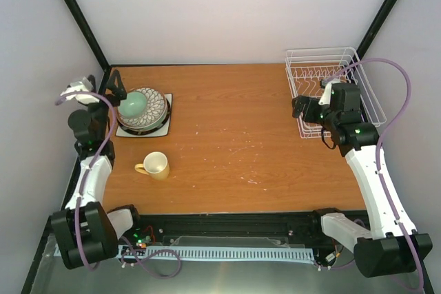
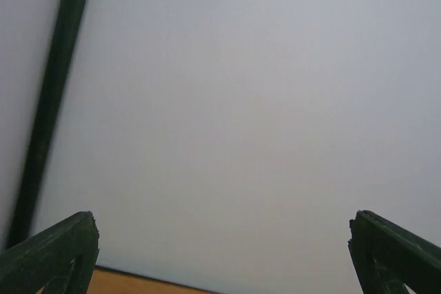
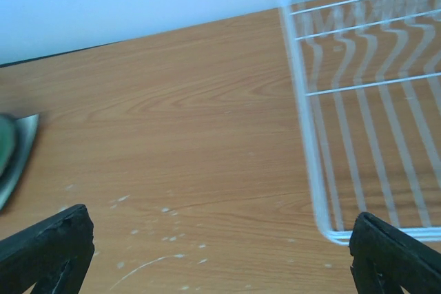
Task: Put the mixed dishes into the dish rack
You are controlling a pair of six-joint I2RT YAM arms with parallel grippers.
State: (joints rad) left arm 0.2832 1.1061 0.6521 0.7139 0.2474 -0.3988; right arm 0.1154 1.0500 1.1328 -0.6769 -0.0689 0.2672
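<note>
**Overhead and wrist views, read left to right.**

**Left claw** [image 1: 117, 91]: fingers spread wide with nothing between them. It hovers at the far-left edge of the dish stack. Its own camera faces the back wall, so it is aimed above the dishes.

**Stack:** one pale mint-green bowl [image 1: 134, 105] sits on one dark-rimmed round plate [image 1: 162, 111], with one white square plate [image 1: 122, 131] at the bottom. Whether further plates lie between them cannot be told.

**Mug:** one yellow mug [image 1: 156, 165] stands upright on the table [image 1: 234, 142]. It is nearer the arm bases than the stack and apart from it, handle to the left.

**Right claw** [image 1: 298, 107]: likewise spread and empty, at the near-left corner of the rack.

**Rack:** one dish rack [image 1: 331, 74], white wire, at the far right, well apart from every dish. No dish shows in it, so loading appears not yet begun.

**Step in hand (judged):** taking the bowl, which tops the stack. To do it well:
- The left claw should tip downward and set one finger inside the rim and one outside.
- It should close firmly, then lift straight up so the plates beneath do not slide.
- Given the span to the rack, a hand-over to the right claw at mid-table looks prudent.
</note>
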